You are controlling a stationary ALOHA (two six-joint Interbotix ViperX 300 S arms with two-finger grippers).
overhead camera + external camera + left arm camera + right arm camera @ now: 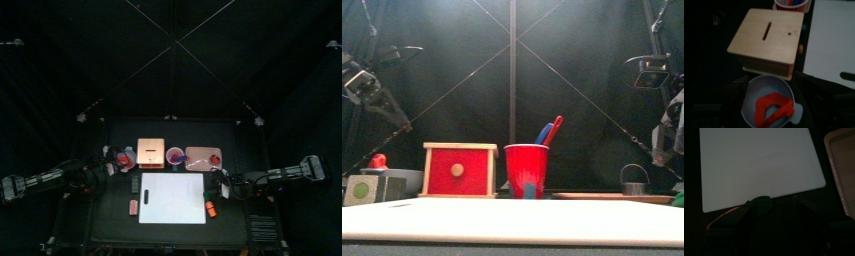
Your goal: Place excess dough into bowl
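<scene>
One excess dough (pixel 774 107) ring lies in bowl (pixel 754 90); left claw wide; no writing legible.

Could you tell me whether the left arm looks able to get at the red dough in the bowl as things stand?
Probably yes: the red dough lies uncovered in the pale blue-grey bowl just below the left wrist camera, and nothing covers it. The wooden box stands beside the bowl, not over it.

Pale blue-grey round bowl (pixel 767 102) open from above; tan wooden slotted box (pixel 767 35) crowds it just beside; big white mat (pixel 174 197) clear.
</scene>
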